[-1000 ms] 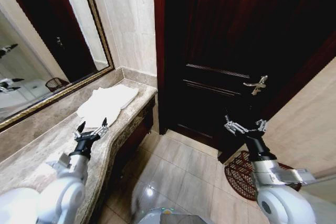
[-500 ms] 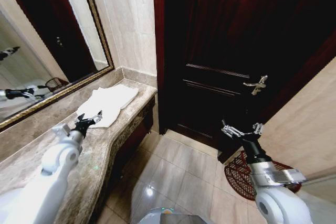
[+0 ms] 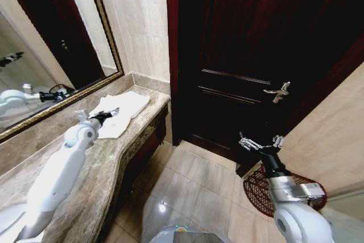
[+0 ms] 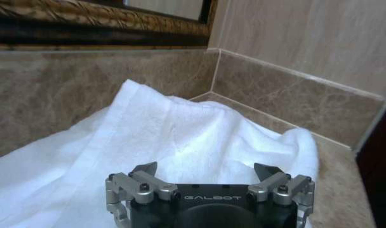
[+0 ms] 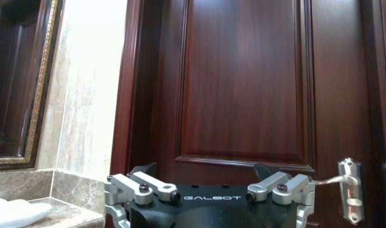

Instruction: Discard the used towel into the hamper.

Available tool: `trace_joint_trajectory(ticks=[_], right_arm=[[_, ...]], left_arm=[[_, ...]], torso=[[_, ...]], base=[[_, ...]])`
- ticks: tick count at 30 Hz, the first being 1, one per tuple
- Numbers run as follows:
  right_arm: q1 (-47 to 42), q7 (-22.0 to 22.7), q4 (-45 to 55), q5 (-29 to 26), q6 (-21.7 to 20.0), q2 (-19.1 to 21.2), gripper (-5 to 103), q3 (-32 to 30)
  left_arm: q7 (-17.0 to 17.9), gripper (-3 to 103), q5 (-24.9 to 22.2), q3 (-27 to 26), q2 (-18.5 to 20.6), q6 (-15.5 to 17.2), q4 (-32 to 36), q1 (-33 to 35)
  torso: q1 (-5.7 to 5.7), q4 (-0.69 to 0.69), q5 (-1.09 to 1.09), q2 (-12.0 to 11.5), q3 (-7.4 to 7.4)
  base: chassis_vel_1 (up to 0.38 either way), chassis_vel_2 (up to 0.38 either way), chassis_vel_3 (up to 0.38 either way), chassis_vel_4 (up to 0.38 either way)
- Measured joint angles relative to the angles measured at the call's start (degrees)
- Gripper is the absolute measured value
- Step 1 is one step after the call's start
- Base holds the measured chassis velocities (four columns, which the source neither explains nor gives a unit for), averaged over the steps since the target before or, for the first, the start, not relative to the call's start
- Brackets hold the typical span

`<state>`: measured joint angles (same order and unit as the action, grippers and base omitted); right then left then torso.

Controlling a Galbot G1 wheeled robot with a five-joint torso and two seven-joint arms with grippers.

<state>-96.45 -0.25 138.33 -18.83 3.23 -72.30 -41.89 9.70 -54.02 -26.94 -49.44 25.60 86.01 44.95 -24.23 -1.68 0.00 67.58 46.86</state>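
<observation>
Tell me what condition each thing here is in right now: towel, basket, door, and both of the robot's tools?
Towel: lying crumpled on the counter, not gripped.
Hamper: standing on the floor by the door, no towel in it.
Door: closed.
Left tool: open, over the towel.
Right tool: open, empty, raised in front of the door.

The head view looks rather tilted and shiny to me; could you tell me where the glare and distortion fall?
Head view: the door and walls lean steeply, a wide-angle skew; a bright spot of glare sits on the floor tiles. Left wrist view: the towel is evenly lit, with soft shadows in its folds.
</observation>
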Motion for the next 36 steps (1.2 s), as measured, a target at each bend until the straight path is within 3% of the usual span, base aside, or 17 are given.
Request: trace_joint_trajectory(ticks=[6,12,16,18,25,27,36], right_arm=[[-0.5,0.0,0.1,0.0,0.4,-0.4,100,-0.2],[-0.4,0.1,0.1,-0.1,0.7,-0.5,100,-0.4],[-0.4,0.1,0.1,-0.1,0.7,-0.6,100,-0.4],[-0.4,0.1,0.1,-0.2,0.7,-0.6,100,-0.4],[-0.1,0.1,0.2,-0.4,0.7,-0.5,100,-0.4],[-0.1,0.1,0.2,-0.4,0.7,-0.5,100,-0.4],[0.2,0.2,0.0,-0.7,0.8,-0.6,100,-0.6]], left_arm=[[1.0,93,2.1,3.6,-0.8,-0.8,-4.4,-4.5],[1.3,73,2.8,5.4,-1.0,-0.4,-6.8,-6.5],[1.1,61,2.8,5.3,-1.0,-0.1,-6.7,-6.1],[0.9,61,2.8,5.2,-1.0,-0.1,-6.5,-5.9],[-0.3,38,2.9,4.1,-1.0,0.0,-4.8,-4.3],[-0.5,38,2.9,4.0,-1.0,0.0,-4.7,-4.1],[-0.8,10,3.1,3.1,-1.0,-0.1,-3.8,-3.1]], torso=[[0.0,0.01,0.0,0.0,0.0],[0.01,-0.01,0.01,0.0,0.0],[0.01,-0.01,0.01,0.0,-0.01],[0.01,-0.01,0.0,0.0,0.0],[0.01,0.0,0.0,0.0,-0.01],[0.01,0.0,0.0,0.0,-0.01],[0.01,0.0,0.0,0.0,-0.01]], base=[[0.0,0.0,0.0,0.0],[0.0,0.0,0.0,0.0],[0.0,0.0,0.0,0.0],[0.0,0.0,0.0,0.0],[0.0,0.0,0.0,0.0],[0.0,0.0,0.0,0.0],[0.0,0.0,0.0,0.0]])
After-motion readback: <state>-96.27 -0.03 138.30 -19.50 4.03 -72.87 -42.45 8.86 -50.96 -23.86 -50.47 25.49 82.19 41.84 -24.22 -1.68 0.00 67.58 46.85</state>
